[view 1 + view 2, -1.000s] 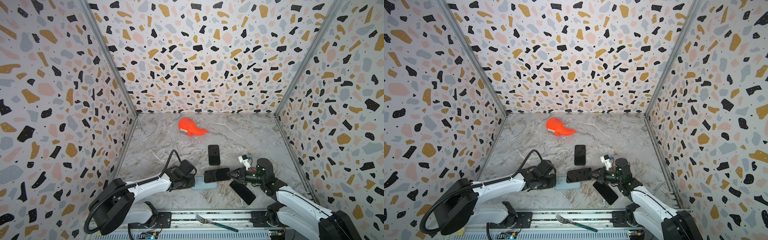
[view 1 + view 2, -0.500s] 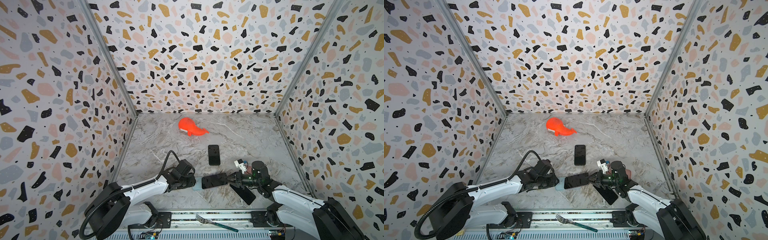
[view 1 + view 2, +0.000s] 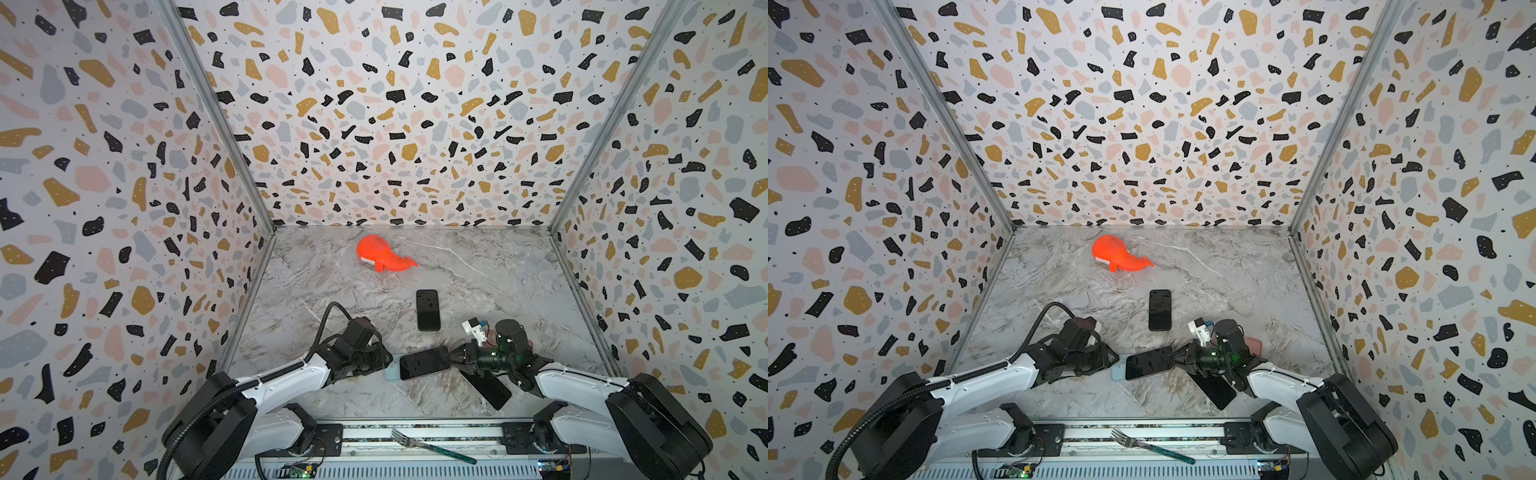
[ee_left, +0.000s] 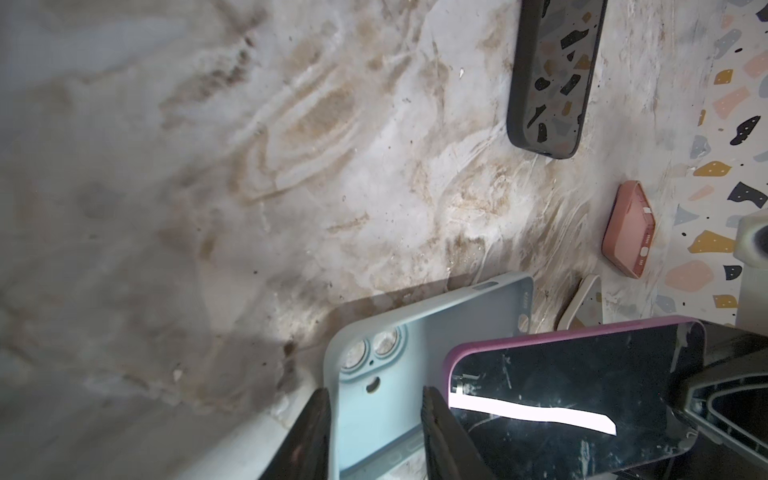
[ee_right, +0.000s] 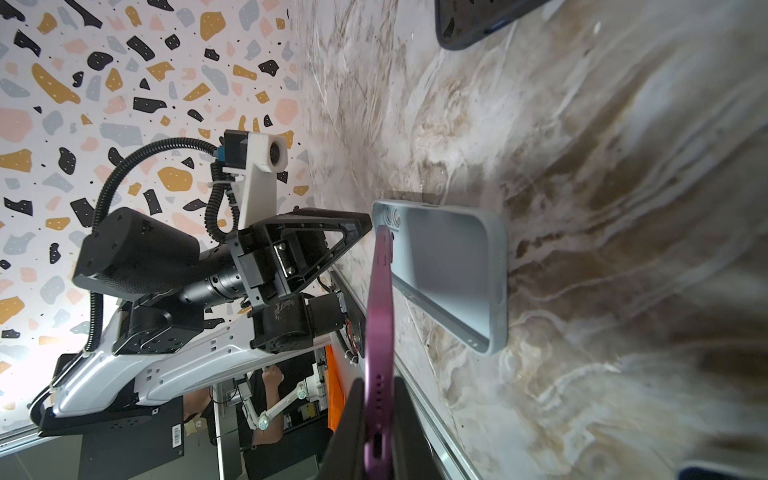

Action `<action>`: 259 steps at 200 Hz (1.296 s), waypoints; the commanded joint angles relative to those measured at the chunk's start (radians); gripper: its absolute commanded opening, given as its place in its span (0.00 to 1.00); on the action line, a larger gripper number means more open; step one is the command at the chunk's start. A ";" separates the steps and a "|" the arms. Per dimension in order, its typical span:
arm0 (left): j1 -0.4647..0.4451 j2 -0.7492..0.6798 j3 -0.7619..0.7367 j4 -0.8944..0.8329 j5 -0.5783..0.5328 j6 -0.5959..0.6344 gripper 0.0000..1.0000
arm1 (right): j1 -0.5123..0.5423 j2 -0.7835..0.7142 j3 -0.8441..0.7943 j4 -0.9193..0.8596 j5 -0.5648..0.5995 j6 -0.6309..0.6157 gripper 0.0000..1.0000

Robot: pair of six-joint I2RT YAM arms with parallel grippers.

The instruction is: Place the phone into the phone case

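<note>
Two fingers of your left gripper are standing apart, straddling one wall of the pale blue phone case lying on the table. Your right gripper is pinching the purple phone by its end, holding it tilted over the case.

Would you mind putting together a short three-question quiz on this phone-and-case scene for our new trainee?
1. True or false: the phone is already seated flat in the light blue case.
2. What grips the phone's end? A) the left gripper B) the right gripper C) nothing, it lies free.
3. Fill in: at the case's camera-hole end, the left gripper's jaws stand ____.

Key: 1 false, the phone is held tilted over the empty case; 2 B; 3 open.
</note>
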 commanded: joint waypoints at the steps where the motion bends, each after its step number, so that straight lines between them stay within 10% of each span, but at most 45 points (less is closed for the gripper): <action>1: 0.005 0.004 -0.007 0.047 0.026 -0.008 0.38 | 0.016 0.016 0.052 0.082 -0.014 -0.005 0.01; 259: 0.057 0.020 -0.055 0.056 0.024 0.039 0.40 | 0.011 0.189 0.091 0.192 -0.014 -0.051 0.01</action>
